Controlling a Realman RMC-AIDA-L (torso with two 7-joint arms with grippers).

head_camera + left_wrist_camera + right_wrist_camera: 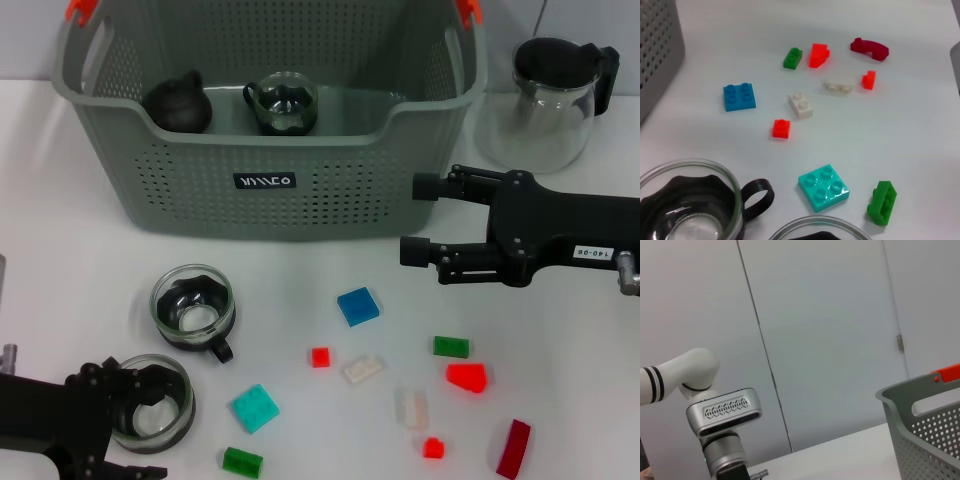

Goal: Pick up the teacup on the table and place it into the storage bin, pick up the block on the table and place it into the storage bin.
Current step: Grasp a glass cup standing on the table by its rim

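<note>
Two glass teacups stand on the white table: one is free, the other sits at the front left with my left gripper open around its near side. Only this cup's rim shows in the left wrist view. Loose blocks lie to the right, among them a blue one, a teal one and a green one. The grey-green storage bin holds a glass teacup and a dark pot. My right gripper hangs open and empty before the bin's right end.
A glass pitcher with a black lid stands right of the bin. More small red, white, green and dark red blocks are scattered at the front right. The right wrist view shows a bin corner and a white machine arm.
</note>
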